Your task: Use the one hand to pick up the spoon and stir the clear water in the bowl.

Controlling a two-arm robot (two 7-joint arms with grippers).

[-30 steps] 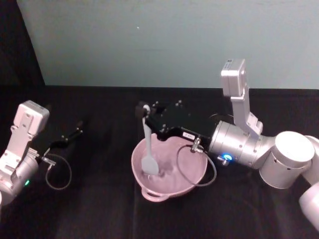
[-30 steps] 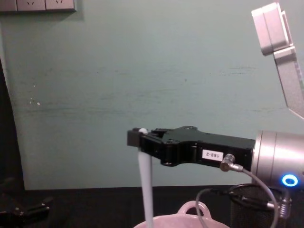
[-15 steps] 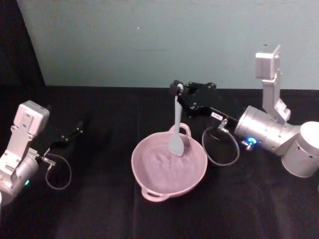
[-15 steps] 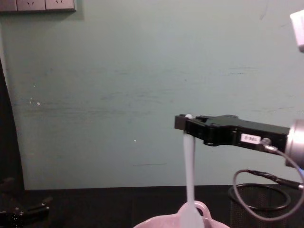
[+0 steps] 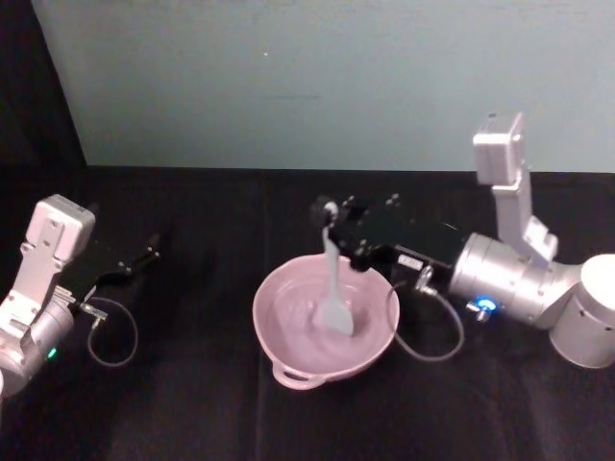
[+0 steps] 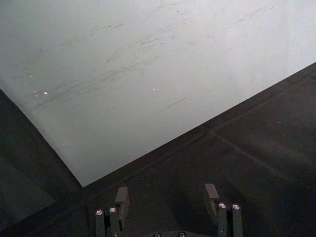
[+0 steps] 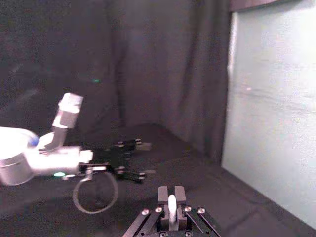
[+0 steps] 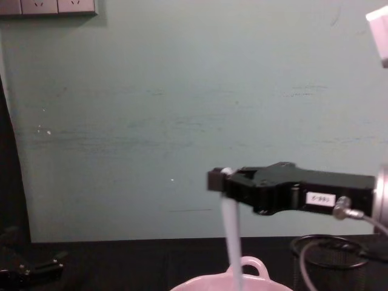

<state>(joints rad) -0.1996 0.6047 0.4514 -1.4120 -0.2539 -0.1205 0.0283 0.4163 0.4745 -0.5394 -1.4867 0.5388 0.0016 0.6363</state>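
The pale pink bowl sits mid-table with water in it; its rim and loop handle show in the chest view. The white spoon hangs upright, its broad blade dipped into the water right of the bowl's centre. My right gripper reaches in from the right above the bowl's far rim, shut on the spoon's handle top. The handle tip sits pinched between the jaws in the right wrist view. My left gripper rests parked at the far left, its fingers apart and holding nothing.
A black wire-mesh cup stands to the right of the bowl, behind the right arm's cable. The black table runs back to a pale green wall. The left arm lies low at the table's left side.
The right gripper carried the spoon across the bowl, the blade still in the water. The left arm stayed still.
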